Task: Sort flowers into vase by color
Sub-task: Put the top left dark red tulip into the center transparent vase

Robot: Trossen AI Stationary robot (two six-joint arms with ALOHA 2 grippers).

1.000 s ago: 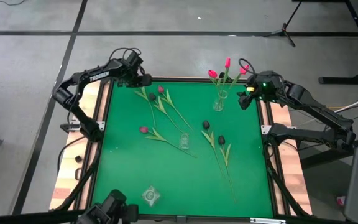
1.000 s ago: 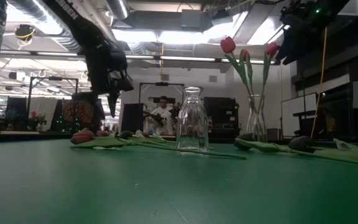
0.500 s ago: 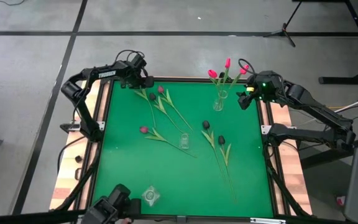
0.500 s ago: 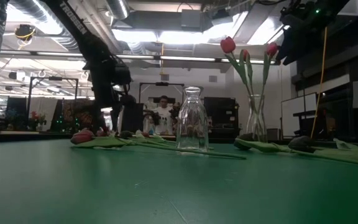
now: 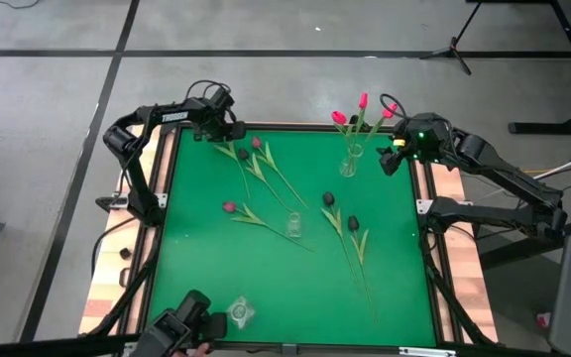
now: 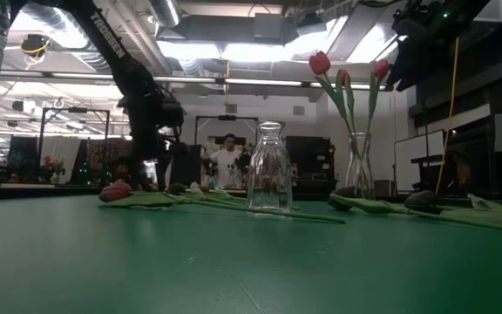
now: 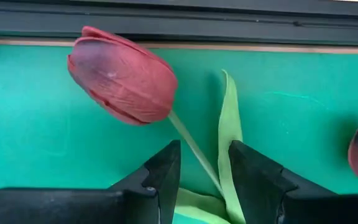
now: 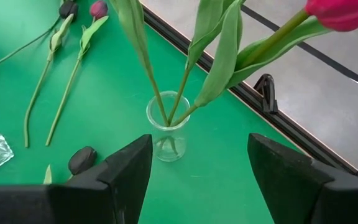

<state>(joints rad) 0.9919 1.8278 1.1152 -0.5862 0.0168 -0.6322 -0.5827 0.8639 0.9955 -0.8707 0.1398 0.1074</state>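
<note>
Several tulips lie flat on the green table. Mauve heads are at the far left and dark heads at mid-right. Three bright pink tulips stand with their stems in a glass vase. My left gripper is low at the far left corner, pointing down and open. Its fingers stand on either side of the stem of a mauve-pink tulip, just behind the head. My right gripper hangs open, high beside the vase.
An empty glass bottle stands upright mid-table. Another glass piece sits by the near edge. The table's dark far rail runs close behind the tulip head. A person is in the room beyond the table.
My left gripper has come down toward the table at the far left corner, over the mauve-pink tulip's stem, with its finger gap unchanged. The flowers and my right gripper have kept still.
</note>
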